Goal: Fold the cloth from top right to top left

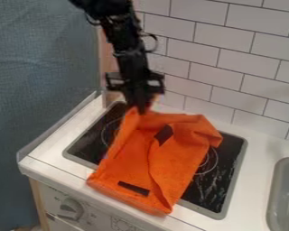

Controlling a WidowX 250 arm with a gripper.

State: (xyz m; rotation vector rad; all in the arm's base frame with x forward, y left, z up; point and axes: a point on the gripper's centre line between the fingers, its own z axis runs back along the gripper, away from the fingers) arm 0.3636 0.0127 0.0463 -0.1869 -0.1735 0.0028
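the black hand (141,107) hangs down over the back of the stove, clenched on the orange cloth (132,158), its fingers nearly together with a pinch of the fabric between them. the cloth rises to a small peak there, at its back left corner. from the hand it slopes down in loose folds over the middle of the black stovetop (228,176), its back right corner crumpled and its front end reaching past the stovetop's front rim onto the white table (48,153). two dark patches show on the fabric. stovetop shows on both sides of the cloth, with a wider stretch to the right, then a strip of table before the gray sink (281,194). the white tiled wall (213,76) stands close behind the hand, and the blue curtain (38,72) hangs to the left, beyond the table's side edge. a knob (70,209) sits on the front panel.
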